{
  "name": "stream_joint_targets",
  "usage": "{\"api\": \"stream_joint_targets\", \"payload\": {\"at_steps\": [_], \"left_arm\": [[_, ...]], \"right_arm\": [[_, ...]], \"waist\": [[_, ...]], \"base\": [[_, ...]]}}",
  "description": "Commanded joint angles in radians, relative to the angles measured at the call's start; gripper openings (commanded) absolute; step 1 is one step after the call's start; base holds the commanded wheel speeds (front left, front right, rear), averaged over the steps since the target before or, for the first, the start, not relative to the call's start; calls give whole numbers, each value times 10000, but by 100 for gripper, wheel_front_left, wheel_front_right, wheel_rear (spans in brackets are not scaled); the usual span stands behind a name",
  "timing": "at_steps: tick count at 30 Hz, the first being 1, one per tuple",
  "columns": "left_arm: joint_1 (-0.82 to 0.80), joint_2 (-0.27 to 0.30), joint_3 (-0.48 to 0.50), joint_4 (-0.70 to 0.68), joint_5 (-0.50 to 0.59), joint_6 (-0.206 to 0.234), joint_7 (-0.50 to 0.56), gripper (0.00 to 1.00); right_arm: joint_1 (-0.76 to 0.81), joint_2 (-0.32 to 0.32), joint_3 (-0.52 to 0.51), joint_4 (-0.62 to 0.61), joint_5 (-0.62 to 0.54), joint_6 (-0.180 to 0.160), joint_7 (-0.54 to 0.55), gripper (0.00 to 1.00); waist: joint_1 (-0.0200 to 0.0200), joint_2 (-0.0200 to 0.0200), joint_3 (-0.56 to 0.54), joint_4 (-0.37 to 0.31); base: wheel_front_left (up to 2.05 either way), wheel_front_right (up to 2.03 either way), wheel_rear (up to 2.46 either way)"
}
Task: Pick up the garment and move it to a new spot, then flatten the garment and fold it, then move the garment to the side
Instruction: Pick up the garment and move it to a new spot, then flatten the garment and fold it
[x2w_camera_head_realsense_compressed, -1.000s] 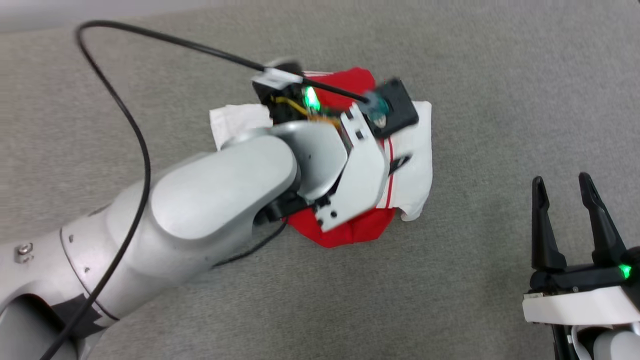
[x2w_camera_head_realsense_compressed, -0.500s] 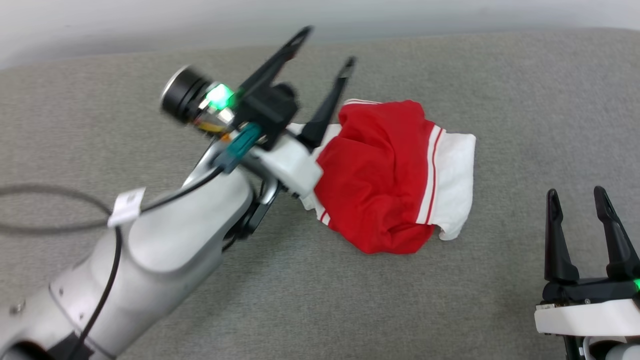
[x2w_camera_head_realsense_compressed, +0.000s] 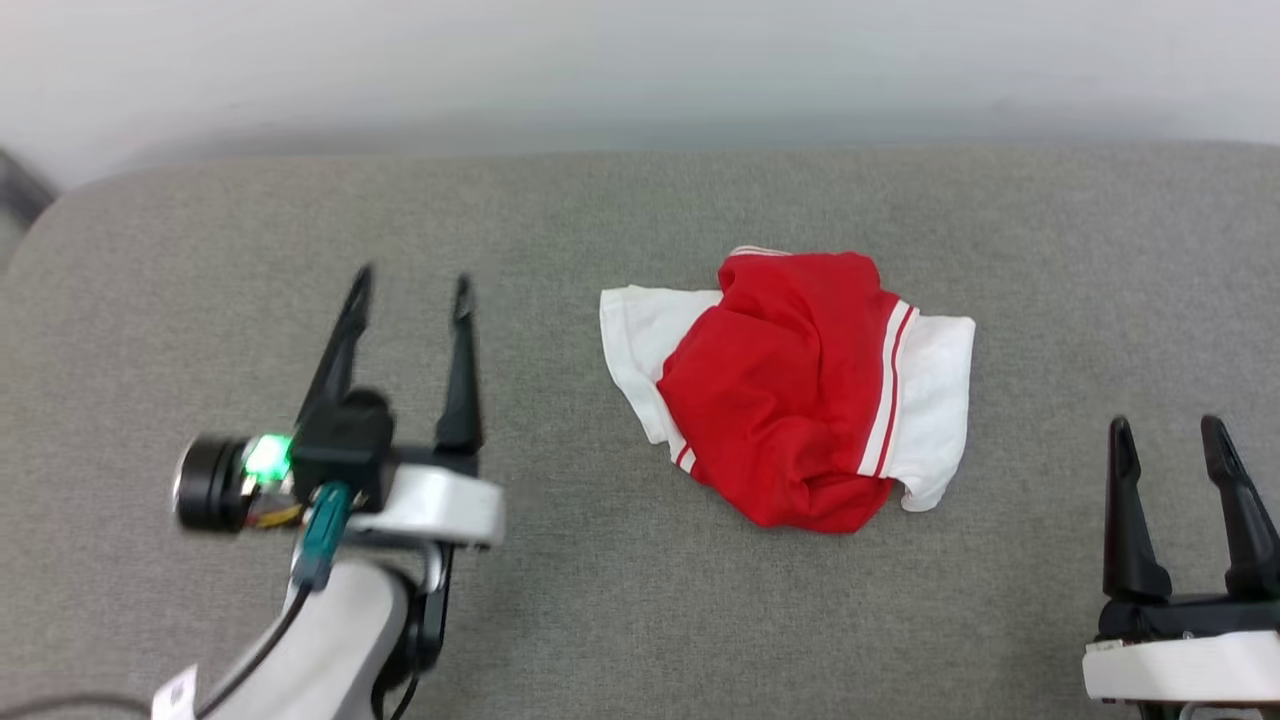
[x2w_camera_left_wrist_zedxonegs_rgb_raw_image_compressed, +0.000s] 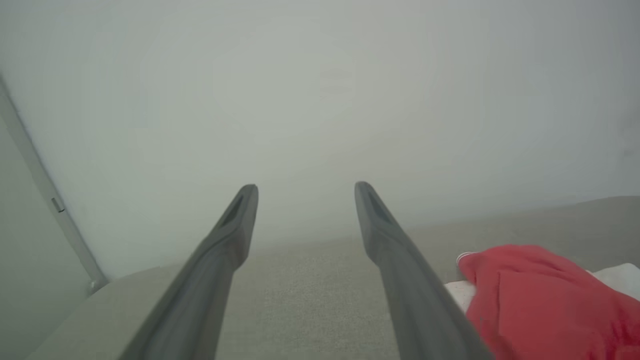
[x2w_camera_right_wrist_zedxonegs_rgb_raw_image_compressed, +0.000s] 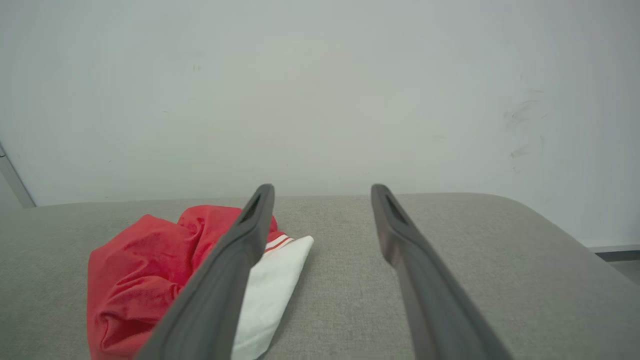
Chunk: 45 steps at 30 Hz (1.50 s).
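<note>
— What does the shirt (x2w_camera_head_realsense_compressed: 790, 400) look like?
— It's bright red, with white short sleeves and red-and-white striped bands where the sleeves meet the body.
— Is it spread flat?
— No. It's crumpled into a loose heap. The red body is bunched and creased in the middle, and a white sleeve sticks out on either side.
— Where does it lie?
— On the grey fabric surface (x2w_camera_head_realsense_compressed: 600, 600), about midway across, a little toward the far edge.

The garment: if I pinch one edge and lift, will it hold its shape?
Probably not: the garment lies crumpled in soft folds, so it would likely drape and unfurl. It looks thin, so probably light. Pushed, it may bunch on the textured grey surface rather than slide.
</note>
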Motion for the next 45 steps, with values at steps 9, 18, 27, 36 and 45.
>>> {"api": "stream_joint_targets", "payload": {"at_steps": [9, 18, 27, 36, 45], "left_arm": [[2828, -1055, 2041, -148, 1366, -759, -24, 100], [4158, -2077, 3172, -4, 2322, -1629, -25, 100], [4863, -2745, 3859, 103, 2980, -2339, -26, 100], [5114, -3208, 4321, 279, 3232, -2943, -26, 100], [5141, -3407, 4659, 413, 3505, -3307, -26, 100]], "right_arm": [[648, 13, -87, 271, 361, -7, -17, 100], [1135, 13, -29, 397, 573, -7, -17, 100], [1512, 13, 80, 415, 585, -7, -17, 100], [1654, 13, 248, 459, 670, -7, -17, 100], [1644, 13, 337, 488, 670, -7, -17, 100]], "waist": [[1, 0, -737, 188], [1, 0, -1200, 193], [1, 0, -1498, 237], [1, 0, -1621, 325], [1, 0, -1690, 326]], "base": [[0, 0, 0], [0, 0, 0], [0, 0, 0], [0, 0, 0], [0, 0, 0]]}}
